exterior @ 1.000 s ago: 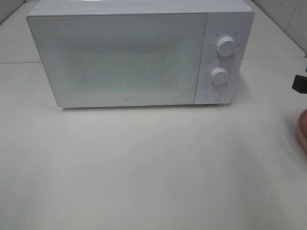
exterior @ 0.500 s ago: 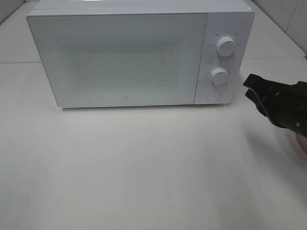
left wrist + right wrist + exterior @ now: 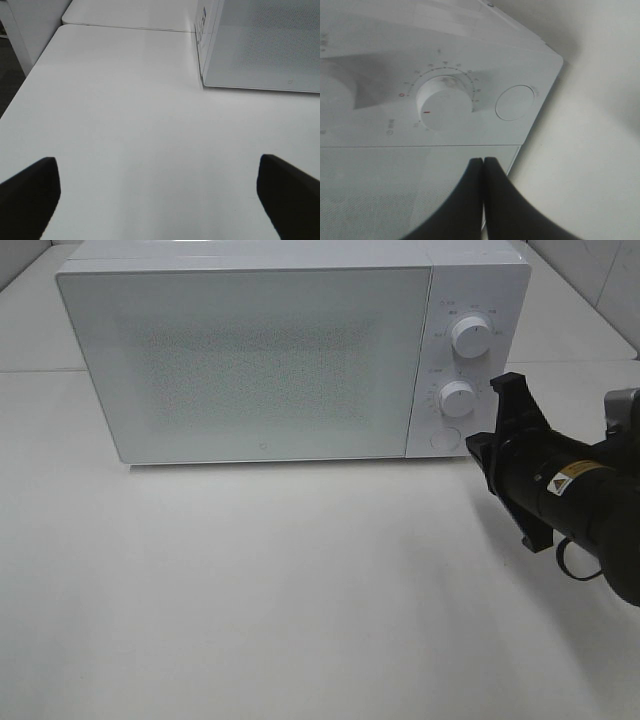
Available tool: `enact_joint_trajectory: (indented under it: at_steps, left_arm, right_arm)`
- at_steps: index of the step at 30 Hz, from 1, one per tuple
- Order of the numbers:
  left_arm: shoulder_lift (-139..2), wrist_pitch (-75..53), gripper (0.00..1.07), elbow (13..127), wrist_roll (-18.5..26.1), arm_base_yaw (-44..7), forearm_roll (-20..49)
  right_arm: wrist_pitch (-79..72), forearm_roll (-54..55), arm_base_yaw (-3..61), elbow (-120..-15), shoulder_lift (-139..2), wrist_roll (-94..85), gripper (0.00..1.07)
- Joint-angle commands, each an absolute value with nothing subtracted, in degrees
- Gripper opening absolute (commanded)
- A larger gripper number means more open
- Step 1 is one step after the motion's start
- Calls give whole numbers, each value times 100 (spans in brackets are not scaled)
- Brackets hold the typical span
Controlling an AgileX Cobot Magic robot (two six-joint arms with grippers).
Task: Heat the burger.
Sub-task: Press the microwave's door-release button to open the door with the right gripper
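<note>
Right hand (image 3: 483, 161) closed tight and empty, near white microwave oven (image 3: 250, 360); left hand (image 3: 157, 167) spread wide, empty, above white desk (image 3: 125, 100).

Overhead view: I am seeing the right arm (image 3: 585, 505) running off the frame's right edge, and the print around the upper dial (image 3: 471, 336) of the microwave (image 3: 290, 300) is reading too small to make out. Its door (image 3: 245, 365) is masking the interior. Left wrist view: the left gripper (image 3: 160, 200) fingers (image 3: 30, 195) are being cropped by the frame edge.
</note>
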State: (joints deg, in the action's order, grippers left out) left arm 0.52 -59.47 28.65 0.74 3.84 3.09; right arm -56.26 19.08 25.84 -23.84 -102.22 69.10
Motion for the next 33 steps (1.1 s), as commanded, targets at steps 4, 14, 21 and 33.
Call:
enact_joint_trajectory:
  at_steps: [4,14,21,33]
  left_arm:
    - [149,-5936,102,2853,69,378,327]
    - [149,-5936,102,2853,69,378,327]
    - [149,-5936,102,2853,69,378,327]
    - [132,-5936,102,2853,63,378,327]
  right_arm:
    - [-5707,2229,2607,-2956,-10858,7620,0]
    - [-5403,2418,2607,-3804,-11442,7815,0]
    - [-5334,2739,2595,-3936,-11814,7798,0]
    - [-5214,2888,2504,-4303,-12066,7334,0]
